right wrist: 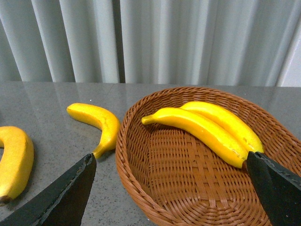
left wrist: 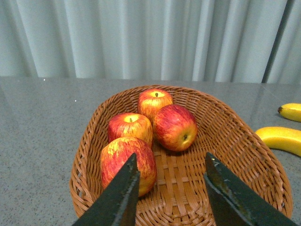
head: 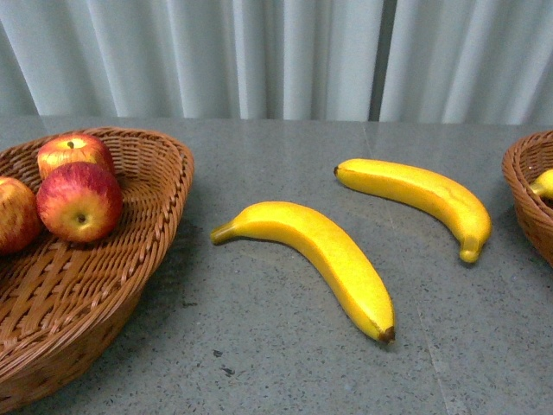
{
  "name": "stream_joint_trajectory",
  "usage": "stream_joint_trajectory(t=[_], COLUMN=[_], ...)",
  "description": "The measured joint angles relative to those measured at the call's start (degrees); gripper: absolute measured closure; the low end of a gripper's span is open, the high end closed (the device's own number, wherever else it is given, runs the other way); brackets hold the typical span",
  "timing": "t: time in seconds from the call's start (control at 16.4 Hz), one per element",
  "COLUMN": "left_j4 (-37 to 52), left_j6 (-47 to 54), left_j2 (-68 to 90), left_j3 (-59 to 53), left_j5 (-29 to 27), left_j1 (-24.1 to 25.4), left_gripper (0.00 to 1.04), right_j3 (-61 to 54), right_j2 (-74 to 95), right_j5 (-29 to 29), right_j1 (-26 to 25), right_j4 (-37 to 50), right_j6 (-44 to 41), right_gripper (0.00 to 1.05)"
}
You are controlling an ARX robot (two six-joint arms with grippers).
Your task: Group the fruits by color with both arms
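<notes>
Four apples (left wrist: 175, 127) lay in the left basket (left wrist: 244, 141) and two bananas (right wrist: 202, 129) in the right basket (right wrist: 141, 188); the nearer banana (head: 324, 255) and the farther banana (head: 423, 194) lay unsorted on the table (head: 259, 363) between them, so sorting appeared mostly done. The left gripper (left wrist: 171, 162) and right gripper (right wrist: 170, 157) hung over their baskets, jaws apart and empty

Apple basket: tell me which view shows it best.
Left wrist view: nearly the whole apple basket and all four apples show. The front view crops it at the edge, with three apples. The right wrist view misses it.
</notes>
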Motion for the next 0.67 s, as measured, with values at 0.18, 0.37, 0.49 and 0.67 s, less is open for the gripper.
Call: stream_joint_trajectory(t=[0.18, 0.37, 0.49, 0.67], left_j4=[0.0, 0.0, 0.0, 0.0], left_j6=[0.0, 0.0, 0.0, 0.0], left_j2=[0.0, 0.0, 0.0, 0.0], left_j3=[0.0, 0.0, 0.0, 0.0], left_j5=[0.0, 0.0, 0.0, 0.0], left_j1=[0.0, 0.0, 0.0, 0.0], left_gripper=[0.32, 0.06, 0.07, 0.07], right_j3=[0.0, 0.0, 0.0, 0.0], right_j2=[0.0, 0.0, 0.0, 0.0], right_j5=[0.0, 0.0, 0.0, 0.0], right_j1=[0.0, 0.0, 0.0, 0.0], right_j4=[0.0, 0.0, 0.0, 0.0], right_j6=[0.0, 0.0, 0.0, 0.0], right_gripper=[0.06, 0.06, 0.06, 0.06])
